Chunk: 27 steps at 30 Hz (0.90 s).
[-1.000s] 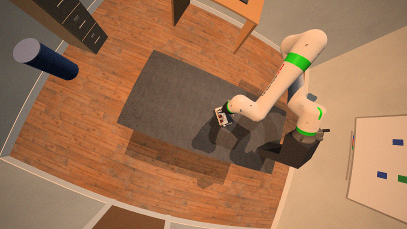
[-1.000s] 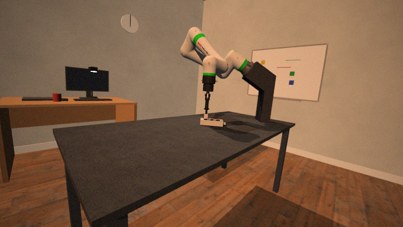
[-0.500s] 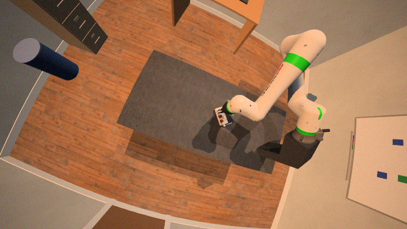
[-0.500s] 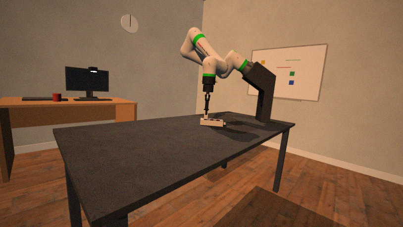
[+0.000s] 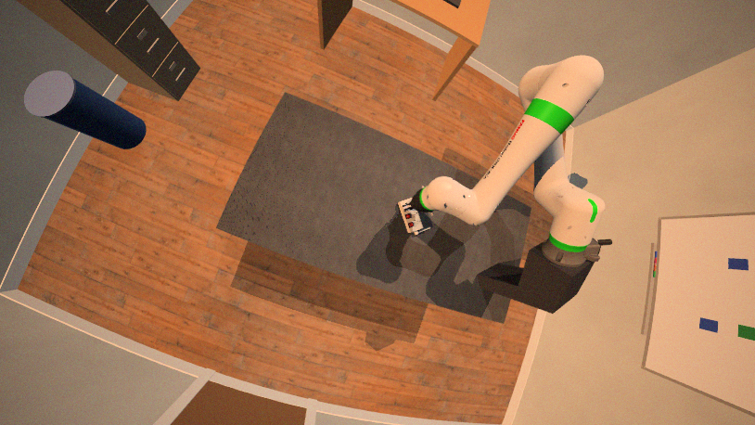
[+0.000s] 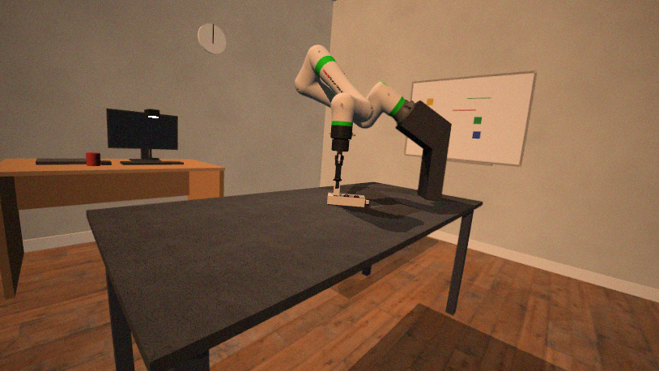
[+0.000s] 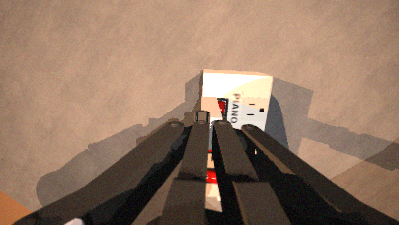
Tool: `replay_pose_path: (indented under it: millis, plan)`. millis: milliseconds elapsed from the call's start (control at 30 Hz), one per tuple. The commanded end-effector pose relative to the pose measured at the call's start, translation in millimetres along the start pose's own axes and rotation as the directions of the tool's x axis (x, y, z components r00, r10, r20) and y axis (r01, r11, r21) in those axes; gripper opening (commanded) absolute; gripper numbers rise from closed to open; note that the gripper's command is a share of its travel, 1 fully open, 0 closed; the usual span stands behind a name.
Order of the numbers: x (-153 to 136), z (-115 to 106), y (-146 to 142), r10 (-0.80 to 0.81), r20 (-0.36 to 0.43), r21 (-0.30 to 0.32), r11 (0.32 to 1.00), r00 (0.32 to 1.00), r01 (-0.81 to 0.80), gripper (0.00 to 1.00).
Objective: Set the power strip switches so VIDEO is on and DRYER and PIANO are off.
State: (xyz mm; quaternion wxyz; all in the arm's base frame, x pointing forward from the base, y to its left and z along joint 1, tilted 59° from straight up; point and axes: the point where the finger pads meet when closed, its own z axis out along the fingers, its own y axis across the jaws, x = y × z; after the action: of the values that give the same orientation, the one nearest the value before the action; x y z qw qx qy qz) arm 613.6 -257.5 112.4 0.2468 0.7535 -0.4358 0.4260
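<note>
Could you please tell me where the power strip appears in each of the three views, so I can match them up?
Top: power strip right of centre, at the arm's wrist end.
Exterior: centre, on the dark table's far side, under the shut tool.
Wrist: upper centre, PIANO label showing, beyond the fingertips.
Shared landmark: the tool, poised over the strip's end.

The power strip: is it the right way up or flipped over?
Right way up: the power strip shows its PIANO label and red switches facing upward.
</note>
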Motion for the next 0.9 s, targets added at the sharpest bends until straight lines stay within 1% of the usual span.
replay_pose_path:
  millis: [0,500,633,867]
  plan:
    - [-0.1,0.3,0.3,0.000,0.000,-0.001,1.000,1.000,0.000,0.00]
    - [-0.1,-1.2,0.3,0.000,0.000,-0.001,1.000,1.000,0.000,0.00]
    - [-0.1,-8.3,0.3,0.000,0.000,-0.001,1.000,1.000,0.000,0.00]
    - [-0.1,-28.6,0.3,0.000,0.000,-0.001,1.000,1.000,0.000,0.00]
